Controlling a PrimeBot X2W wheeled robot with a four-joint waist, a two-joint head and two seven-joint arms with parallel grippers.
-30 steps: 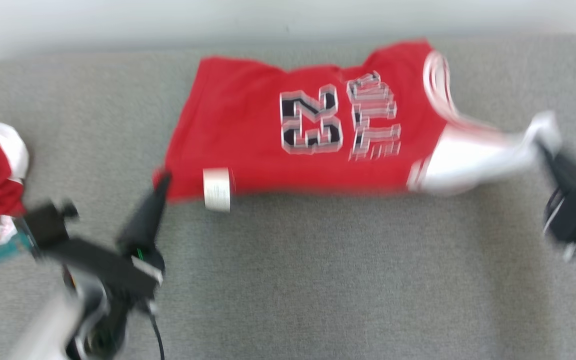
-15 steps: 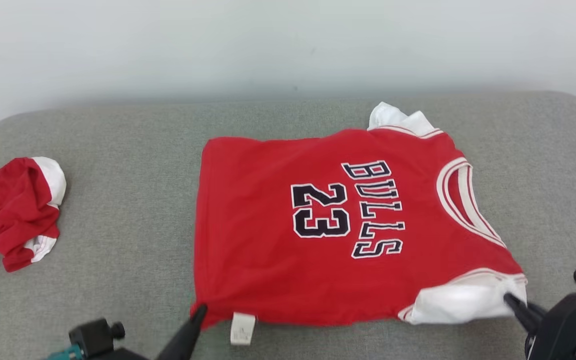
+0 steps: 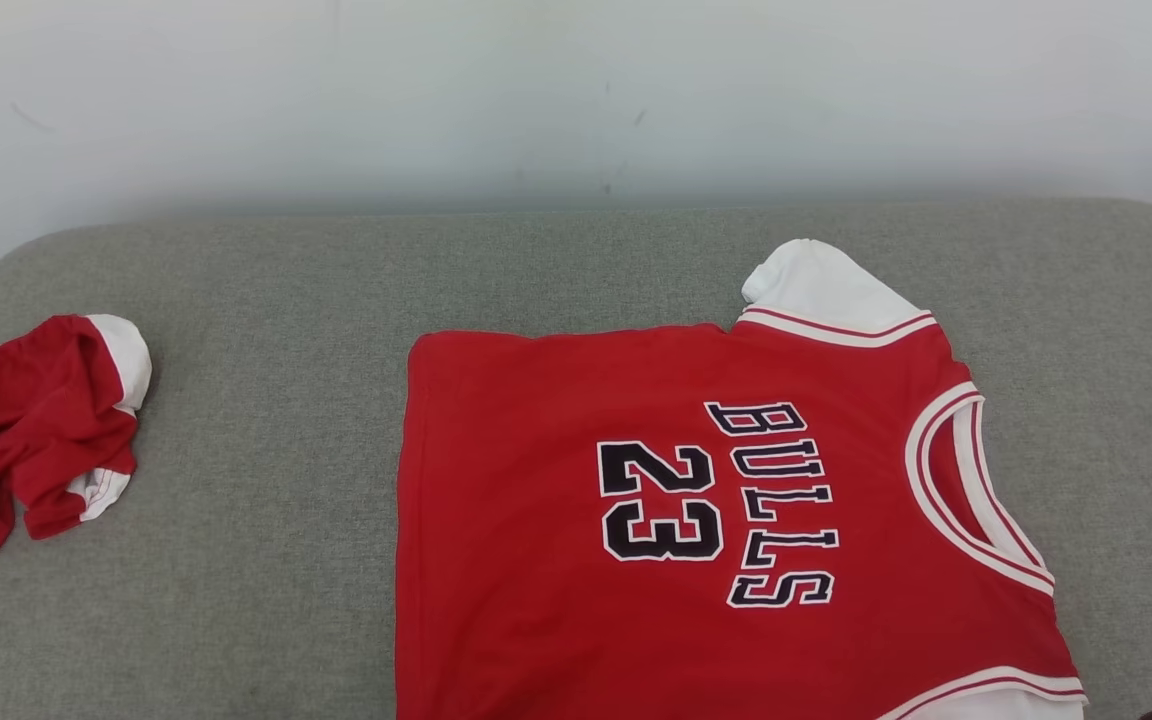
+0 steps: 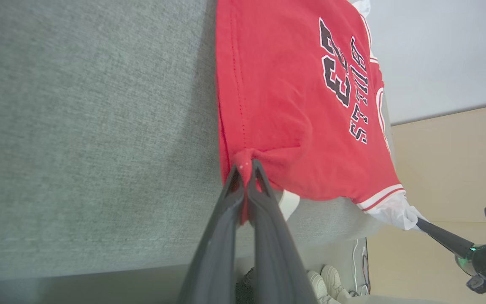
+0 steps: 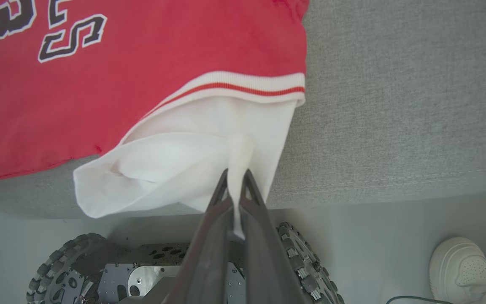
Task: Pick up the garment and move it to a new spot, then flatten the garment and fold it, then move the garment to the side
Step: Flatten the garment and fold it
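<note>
red jersey [image 3: 696, 520] spread on grey worktop [image 3: 236, 300], left claw [image 4: 247, 169] pinching its hem corner [image 4: 245, 155], right claw [image 5: 235, 177] pinching white sleeve [image 5: 175, 160]

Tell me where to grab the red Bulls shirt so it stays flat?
Take the red Bulls shirt by its two near corners, coming from the front edge of the cushion. The left end effector is shut on the hem corner and the right end effector on the white sleeve. The shirt lies spread wide, so holding both ends probably keeps it smooth.
</note>
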